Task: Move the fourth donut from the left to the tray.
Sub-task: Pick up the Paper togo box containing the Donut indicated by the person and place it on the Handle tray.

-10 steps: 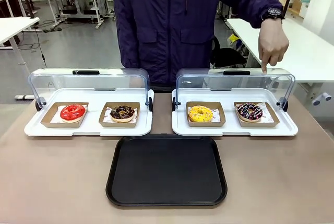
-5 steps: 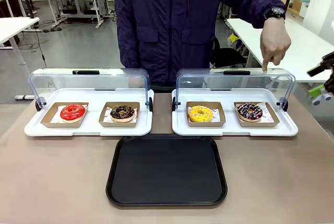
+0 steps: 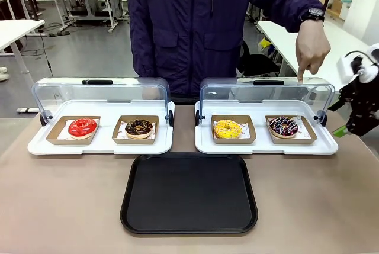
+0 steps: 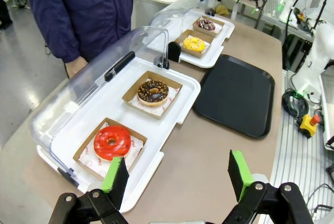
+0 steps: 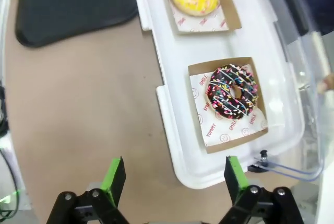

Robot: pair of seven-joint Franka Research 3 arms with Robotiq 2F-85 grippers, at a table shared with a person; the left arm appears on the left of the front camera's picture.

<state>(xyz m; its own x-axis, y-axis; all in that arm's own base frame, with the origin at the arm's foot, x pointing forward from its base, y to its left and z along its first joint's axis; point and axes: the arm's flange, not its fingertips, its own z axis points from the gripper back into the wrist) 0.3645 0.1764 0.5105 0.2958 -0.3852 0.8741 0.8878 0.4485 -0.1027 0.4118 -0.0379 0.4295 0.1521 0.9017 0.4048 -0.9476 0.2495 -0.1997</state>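
Right pincer [image 3: 339, 119] is hanging at the right edge of the front view, jaws spread wide and carrying nothing. The sprinkled chocolate donut [image 3: 283, 126] is sitting in its cardboard dish [image 5: 209, 141] at the right end of the right-hand white tray [image 3: 266, 148], under the raised clear lid [image 3: 266, 93]. A person's hand [image 3: 311, 45] is pointing down at it. The black tray [image 3: 189, 195] is lying bottom centre on the counter [image 3: 59, 206].

In the right wrist view the donut is sitting right of centre, so I'm judging the pincer needs centring first. I'm then planning a low entry under the lid, pinching the dish wall rather than the glaze.

Left pincer [image 4: 177, 174] is gaping too, empty.
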